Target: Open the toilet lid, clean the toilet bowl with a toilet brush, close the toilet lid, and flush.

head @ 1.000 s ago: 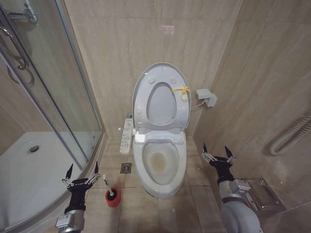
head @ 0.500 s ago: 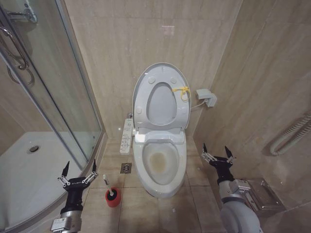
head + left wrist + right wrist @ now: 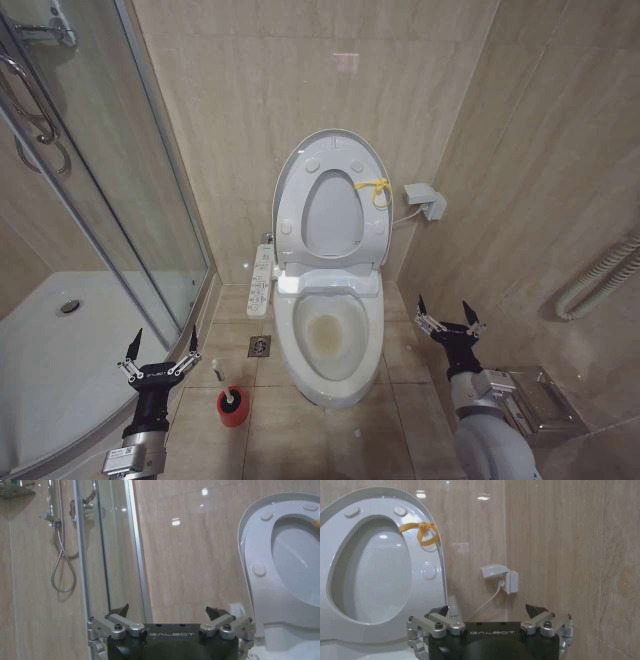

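Head view: the white elongated ceramic toilet bowl (image 3: 334, 340) stands against the beige tiled wall with its glossy white oval lid (image 3: 330, 200) raised upright, bare tiled floor on either side, and the curved glass shower enclosure (image 3: 110, 200) bounding the robot's left. The small toilet brush (image 3: 229, 397) sits in a short red round cup holder (image 3: 232, 410) on the floor between the bowl and the left pincer (image 3: 159, 352). Both pincers are released and empty, fingers pointing up; the right pincer (image 3: 448, 317) is beside the bowl, near a grey wall box (image 3: 426, 201).
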Available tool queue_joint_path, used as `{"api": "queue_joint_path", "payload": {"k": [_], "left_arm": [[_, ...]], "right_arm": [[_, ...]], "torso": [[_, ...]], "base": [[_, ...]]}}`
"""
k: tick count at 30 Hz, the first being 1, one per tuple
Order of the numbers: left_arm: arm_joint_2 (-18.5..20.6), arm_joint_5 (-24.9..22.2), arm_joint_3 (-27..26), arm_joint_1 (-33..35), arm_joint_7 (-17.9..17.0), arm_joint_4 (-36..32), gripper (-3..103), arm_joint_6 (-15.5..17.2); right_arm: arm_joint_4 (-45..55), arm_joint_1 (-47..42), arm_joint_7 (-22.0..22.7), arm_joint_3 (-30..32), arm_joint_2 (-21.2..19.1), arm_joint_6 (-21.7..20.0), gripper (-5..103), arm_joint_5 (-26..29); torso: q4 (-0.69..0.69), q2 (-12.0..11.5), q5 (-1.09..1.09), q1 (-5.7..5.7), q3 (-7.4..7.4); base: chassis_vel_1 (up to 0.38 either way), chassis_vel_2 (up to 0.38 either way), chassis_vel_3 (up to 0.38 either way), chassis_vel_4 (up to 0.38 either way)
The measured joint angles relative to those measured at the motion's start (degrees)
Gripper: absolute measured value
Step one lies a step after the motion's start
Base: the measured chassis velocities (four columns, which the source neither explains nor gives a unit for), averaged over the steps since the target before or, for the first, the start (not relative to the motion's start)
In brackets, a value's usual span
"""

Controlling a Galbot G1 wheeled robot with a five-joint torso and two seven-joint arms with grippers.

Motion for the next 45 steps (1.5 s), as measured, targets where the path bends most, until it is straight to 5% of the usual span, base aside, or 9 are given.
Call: {"api": "queue_joint_path", "payload": {"k": [45], "left_arm": [[-0.03, 0.13, 0.07, -0.07, 0.01, 0.22, 100, 0.06]], "right_arm": [[0.00, 0.00, 0.00, 0.00, 0.00, 0.00, 100, 0.00]], "torso": [[0.00, 0.00, 0.00, 0.00, 0.00]], "base": [[0.000, 0.000, 0.000, 0.000]]}}
